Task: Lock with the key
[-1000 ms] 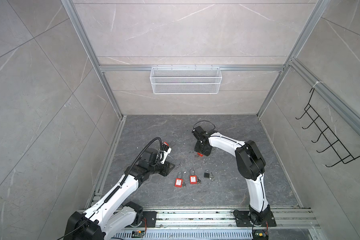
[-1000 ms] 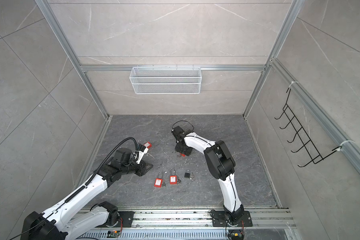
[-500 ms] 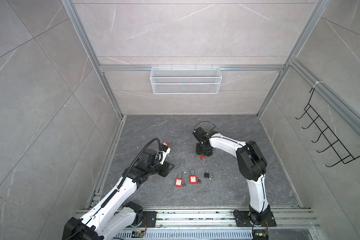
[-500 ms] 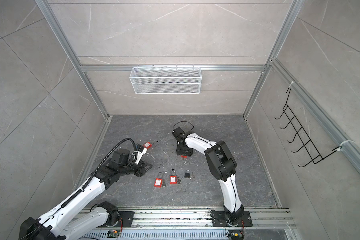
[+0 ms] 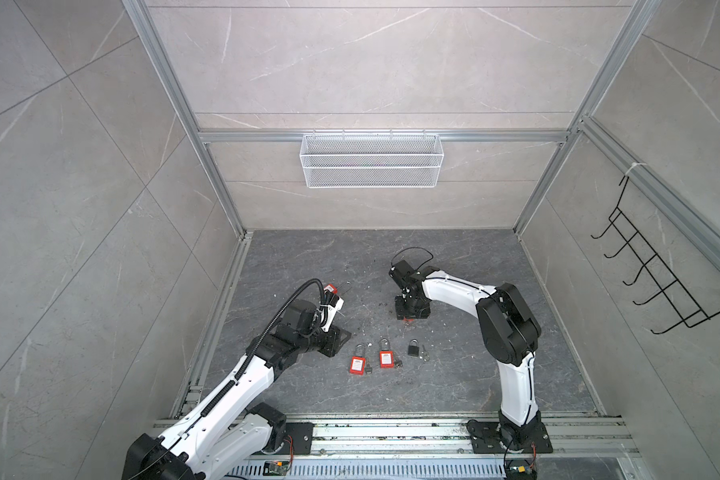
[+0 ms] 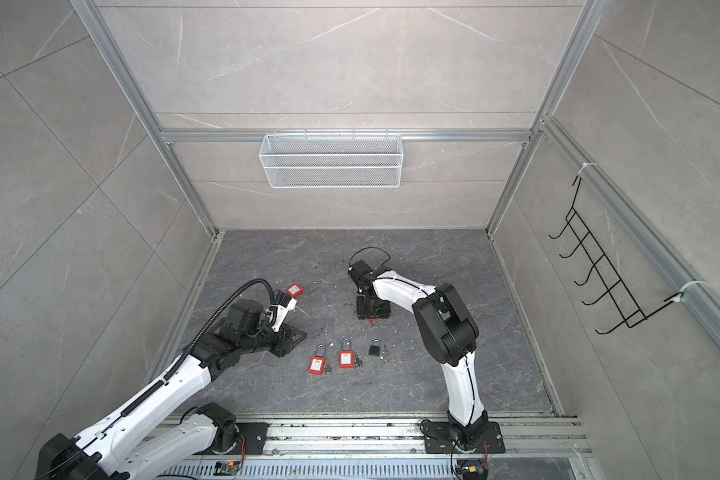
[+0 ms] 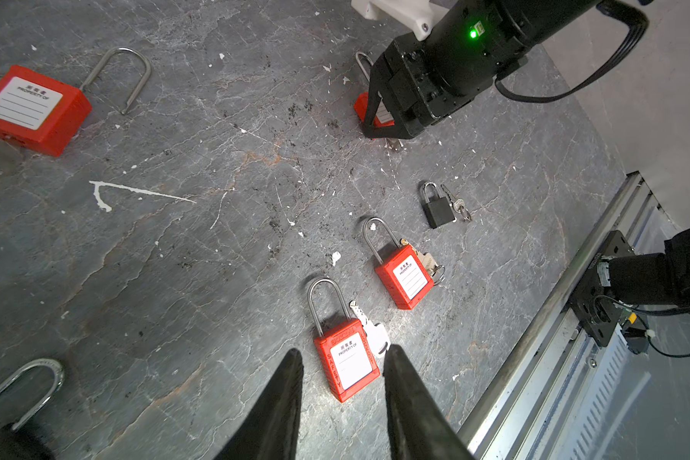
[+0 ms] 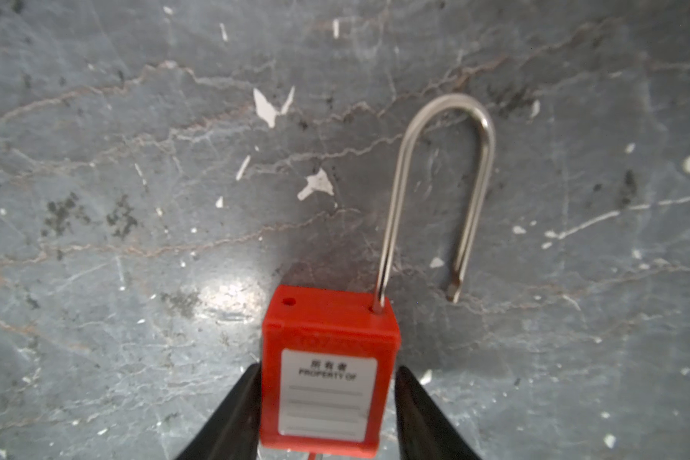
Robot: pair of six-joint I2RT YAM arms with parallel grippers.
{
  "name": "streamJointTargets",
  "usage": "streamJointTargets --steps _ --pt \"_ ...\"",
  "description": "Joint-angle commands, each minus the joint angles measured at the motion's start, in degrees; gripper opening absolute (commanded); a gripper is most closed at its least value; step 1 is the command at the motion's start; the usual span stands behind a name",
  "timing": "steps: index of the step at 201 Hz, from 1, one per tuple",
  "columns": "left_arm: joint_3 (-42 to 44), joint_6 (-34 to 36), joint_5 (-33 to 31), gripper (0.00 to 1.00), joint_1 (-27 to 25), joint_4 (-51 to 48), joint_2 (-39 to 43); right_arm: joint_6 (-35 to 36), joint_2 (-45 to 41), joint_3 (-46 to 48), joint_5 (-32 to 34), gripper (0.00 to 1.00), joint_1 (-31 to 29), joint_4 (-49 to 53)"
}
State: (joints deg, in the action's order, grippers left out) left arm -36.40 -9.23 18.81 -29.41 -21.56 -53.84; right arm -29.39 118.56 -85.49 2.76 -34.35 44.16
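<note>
Fingers (image 8: 232, 422) of the right gripper (image 8: 328, 370): black, partly open, on either side of a red plastic padlock with white label (image 8: 329, 382), its steel shackle (image 8: 443, 179) swung open. This padlock rests mid-floor on the dark grey stone-patterned floor (image 7: 176, 259), under the downward-pointing gripper. Left gripper (image 7: 343, 350): fingers partly apart, holding nothing, above the floor. Row nearby: shut red padlock (image 7: 349, 360), flat silver key (image 7: 369, 330) touching it; second shut red padlock (image 7: 405, 278) with keys; small black padlock (image 7: 437, 211), small key just beside. Separate: further red padlock (image 7: 28, 109), shackle open, near the left arm.
</note>
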Motion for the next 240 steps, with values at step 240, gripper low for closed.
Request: streamJointTargets --steps 240 --pt "-10.09 36.89 21.28 0.45 -1.59 10.50 -4.22 64.73 -46.27 19.24 -26.35 0.27 -2.47 6.98"
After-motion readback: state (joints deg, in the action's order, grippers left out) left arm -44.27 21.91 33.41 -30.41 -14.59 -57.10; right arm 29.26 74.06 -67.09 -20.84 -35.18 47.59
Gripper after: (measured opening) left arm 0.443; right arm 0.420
